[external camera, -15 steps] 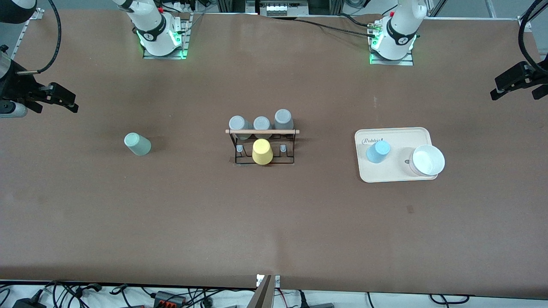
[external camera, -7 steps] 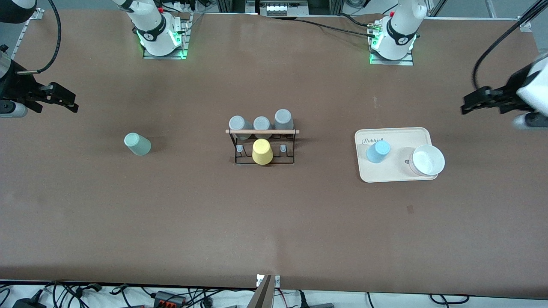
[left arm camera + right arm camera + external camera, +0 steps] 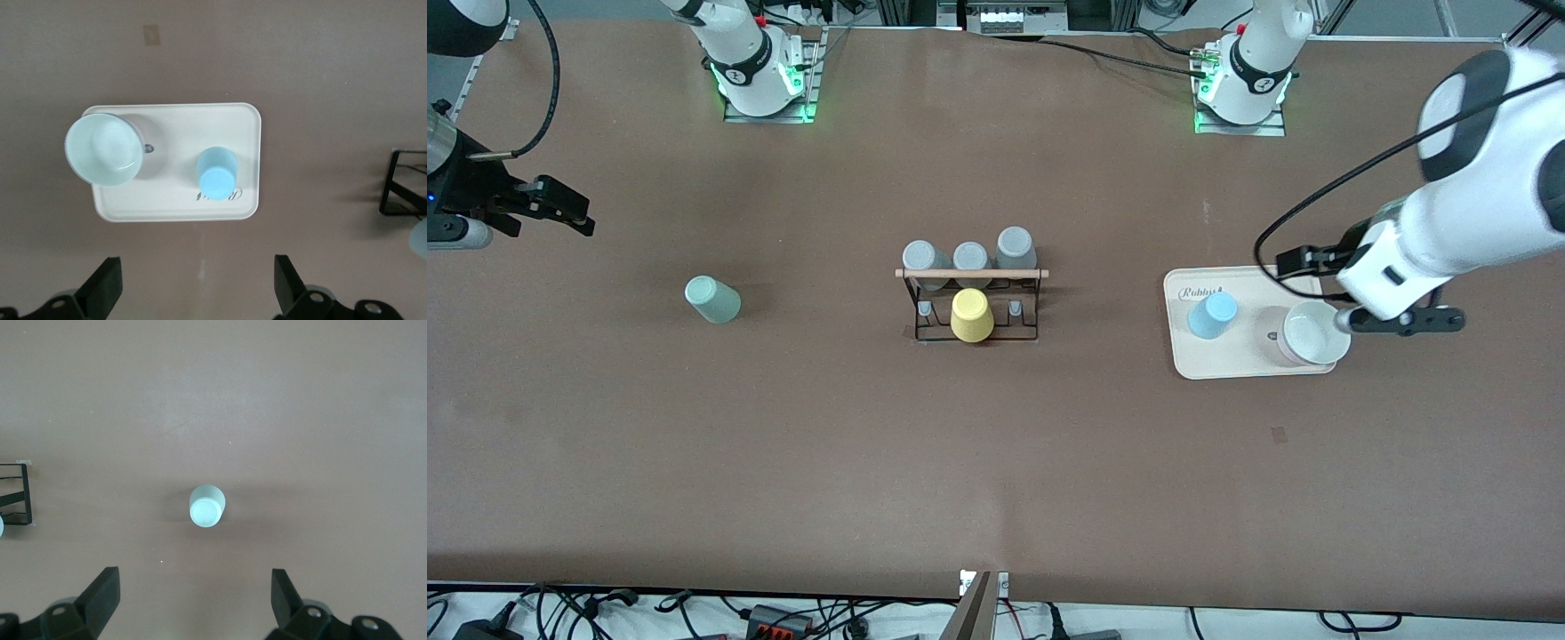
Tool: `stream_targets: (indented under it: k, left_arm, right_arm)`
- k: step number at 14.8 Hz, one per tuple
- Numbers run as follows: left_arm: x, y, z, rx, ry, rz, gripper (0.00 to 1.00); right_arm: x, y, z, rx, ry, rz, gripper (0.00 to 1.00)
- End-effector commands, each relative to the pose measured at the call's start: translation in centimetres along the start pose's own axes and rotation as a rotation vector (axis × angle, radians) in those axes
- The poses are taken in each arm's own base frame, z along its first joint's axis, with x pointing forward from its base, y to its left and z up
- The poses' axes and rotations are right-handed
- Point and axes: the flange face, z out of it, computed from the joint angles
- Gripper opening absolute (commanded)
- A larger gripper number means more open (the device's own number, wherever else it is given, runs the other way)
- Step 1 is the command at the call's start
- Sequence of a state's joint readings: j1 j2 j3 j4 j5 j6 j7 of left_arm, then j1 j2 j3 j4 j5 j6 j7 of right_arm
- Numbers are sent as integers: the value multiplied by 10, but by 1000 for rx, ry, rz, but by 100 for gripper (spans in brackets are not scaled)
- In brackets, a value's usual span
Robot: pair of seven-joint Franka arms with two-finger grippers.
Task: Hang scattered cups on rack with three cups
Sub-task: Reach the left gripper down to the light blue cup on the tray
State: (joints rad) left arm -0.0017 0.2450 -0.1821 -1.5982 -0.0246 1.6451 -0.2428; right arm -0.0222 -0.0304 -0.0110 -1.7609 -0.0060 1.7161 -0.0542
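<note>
1. Plainly, the light blue cup (image 3: pixel 1212 316) is sitting upside down on the beige tray (image 3: pixel 1249 364), beside a white bowl (image 3: pixel 1313 334); the mint green cup (image 3: pixel 712 300) is standing inverted on bare table toward the right arm's end.
2. Both are looking light, thin, smooth plastic, likely slippery; pinching across the tapered wall near the base seems the safest hold.
3. The left gripper (image 3: pixel 193 293) is hovering over the tray's edge, jaws wide and empty.
4. The right gripper (image 3: pixel 193 607) is waiting near the mint cup, likewise wide and empty.
5. The black wire rack (image 3: pixel 974 307) is carrying three grey cups (image 3: pixel 969 256) and a yellow cup (image 3: pixel 971 316); brown matte tabletop (image 3: pixel 996 462) is giving ample room.
</note>
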Motion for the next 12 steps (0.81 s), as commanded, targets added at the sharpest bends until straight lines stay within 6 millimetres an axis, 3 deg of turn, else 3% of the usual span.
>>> stream_targets:
  k: [1,4,7,8,12]
  left_arm:
    - [-7,12,45,-8,24,-34,100]
    - [-5,9,105,-12,60,-39,100]
    - [-10,3,179,-32,120,-49,100]
    - [-10,1,196,-36,120,-59,100]
    - [-14,-3,228,-26,69,-65,100]
  right_arm:
    - [3,-4,1,-5,-1,0,100]
    - [14,-15,21,-6,-18,-19,100]
    - [17,-17,29,-12,-29,-24,100]
    - [18,-17,28,-12,-27,-24,100]
    - [18,-14,30,-13,-30,-22,100]
